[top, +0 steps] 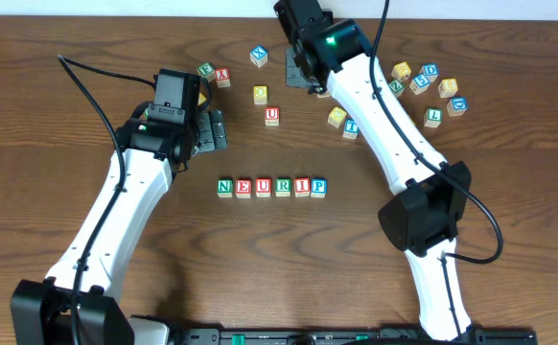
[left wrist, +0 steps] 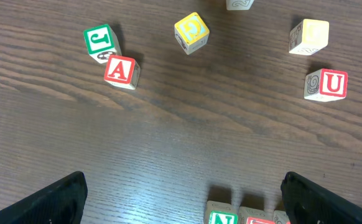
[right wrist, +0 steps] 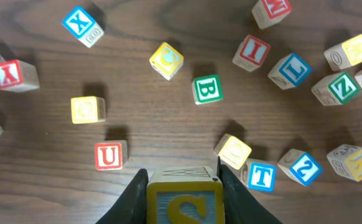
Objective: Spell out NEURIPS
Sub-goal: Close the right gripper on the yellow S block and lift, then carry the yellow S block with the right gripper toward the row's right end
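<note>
Six cubes stand in a row at mid-table, reading N [top: 224, 188], E [top: 244, 188], U [top: 263, 187], R [top: 283, 187], I [top: 301, 187], P [top: 318, 187]. My right gripper [right wrist: 184, 186] is shut on a yellow-framed cube with a yellow S [right wrist: 184, 200], held above the loose cubes at the back. From overhead the right gripper [top: 306, 75] hides that cube. My left gripper [top: 220, 129] is open and holds nothing, left of and behind the row. In the left wrist view the gripper [left wrist: 184, 202] has the green N [left wrist: 222, 216] at the bottom edge.
Loose cubes lie at the back: green J [top: 205, 70], red A [top: 222, 77], blue X [top: 259, 56], a yellow one [top: 260, 94], a spare red U [top: 272, 116], a blue T [top: 352, 126], and a cluster of several at the right [top: 432, 86].
</note>
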`<state>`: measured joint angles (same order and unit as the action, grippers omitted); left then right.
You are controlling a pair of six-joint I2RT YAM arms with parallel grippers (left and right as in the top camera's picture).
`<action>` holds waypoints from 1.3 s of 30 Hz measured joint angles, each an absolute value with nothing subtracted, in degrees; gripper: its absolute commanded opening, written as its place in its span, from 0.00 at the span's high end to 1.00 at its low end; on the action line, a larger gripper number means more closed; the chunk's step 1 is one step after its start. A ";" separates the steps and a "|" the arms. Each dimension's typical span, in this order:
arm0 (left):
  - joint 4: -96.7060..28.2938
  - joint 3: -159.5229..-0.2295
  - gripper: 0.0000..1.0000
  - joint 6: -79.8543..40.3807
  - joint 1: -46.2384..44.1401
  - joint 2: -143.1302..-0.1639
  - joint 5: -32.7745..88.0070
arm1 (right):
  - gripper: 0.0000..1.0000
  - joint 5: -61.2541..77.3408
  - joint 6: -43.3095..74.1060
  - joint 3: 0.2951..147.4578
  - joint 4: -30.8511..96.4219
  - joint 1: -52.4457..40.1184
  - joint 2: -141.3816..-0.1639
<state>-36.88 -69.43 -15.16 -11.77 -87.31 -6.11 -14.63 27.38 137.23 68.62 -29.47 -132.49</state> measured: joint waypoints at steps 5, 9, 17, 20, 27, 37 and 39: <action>-36.88 -69.43 0.02 -15.16 -11.77 -87.31 -6.11 | 0.99 -14.59 27.38 137.23 69.47 -29.50 -132.49; -36.88 -69.43 0.02 -15.16 -11.77 -87.31 -6.11 | 0.99 -14.61 27.38 137.23 68.97 -29.50 -132.46; -36.91 -69.43 0.02 -15.16 -11.77 -87.31 -6.11 | 0.94 -14.48 26.50 123.13 56.53 -29.47 -123.85; -36.88 -69.43 0.02 -15.16 -11.77 -87.31 -6.09 | 0.94 -14.52 26.30 114.28 51.77 -29.47 -117.54; -36.93 -69.43 0.02 -15.16 -11.77 -87.31 -6.11 | 0.97 -14.61 26.28 99.46 48.34 -29.50 -109.36; -36.88 -69.43 0.02 -15.16 -11.77 -87.31 -6.11 | 0.96 -14.33 26.81 79.48 39.68 -29.50 -104.84; -36.91 -69.43 0.02 -15.16 -11.77 -87.31 -6.11 | 0.96 -14.15 27.09 76.51 39.03 -29.50 -102.78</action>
